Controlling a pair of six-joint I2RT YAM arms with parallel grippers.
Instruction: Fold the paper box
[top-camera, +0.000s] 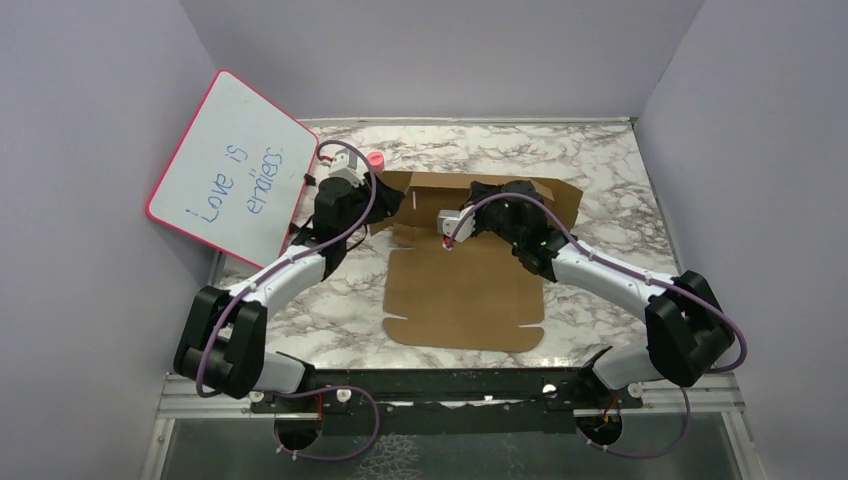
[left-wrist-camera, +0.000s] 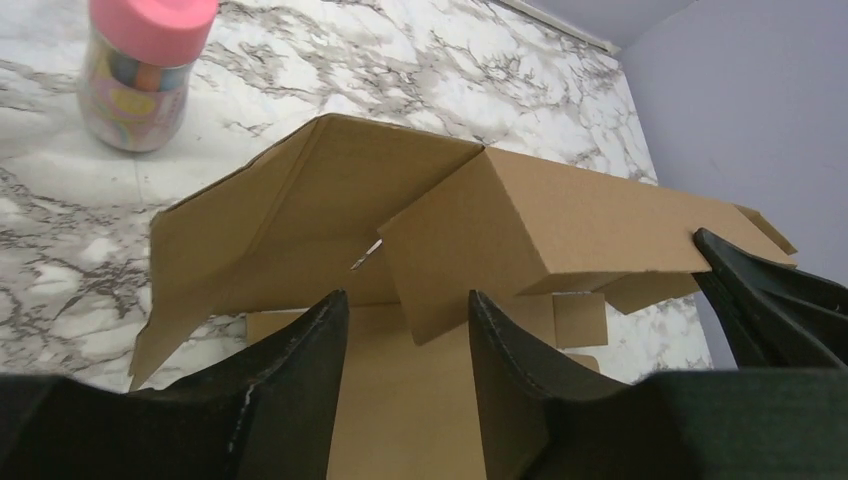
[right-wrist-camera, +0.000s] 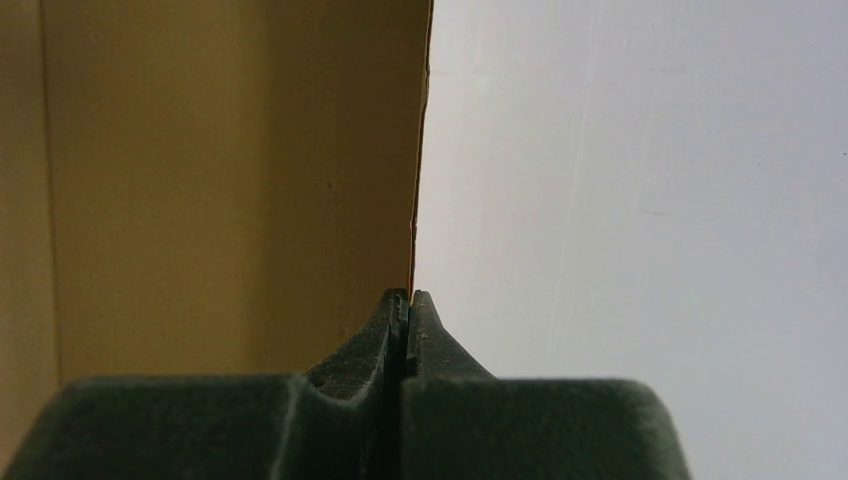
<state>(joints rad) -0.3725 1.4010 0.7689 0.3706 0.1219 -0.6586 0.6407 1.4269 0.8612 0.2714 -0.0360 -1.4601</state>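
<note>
Midway through folding, the paper box (top-camera: 465, 295) lies on the table (top-camera: 610, 200), near panel flat.
Left gripper (left-wrist-camera: 405, 300) stands spread, empty, facing the raised side flap (left-wrist-camera: 270, 210); right gripper (right-wrist-camera: 408, 296), pressed together, meets an upright panel (right-wrist-camera: 230, 180); next, likely, tucking flaps inward.

Pink-lidded jar (left-wrist-camera: 140, 80) partly beyond the left wrist view

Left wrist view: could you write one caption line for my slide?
Open left end effector facing the half-folded paper box, pink-lidded jar behind.
</note>
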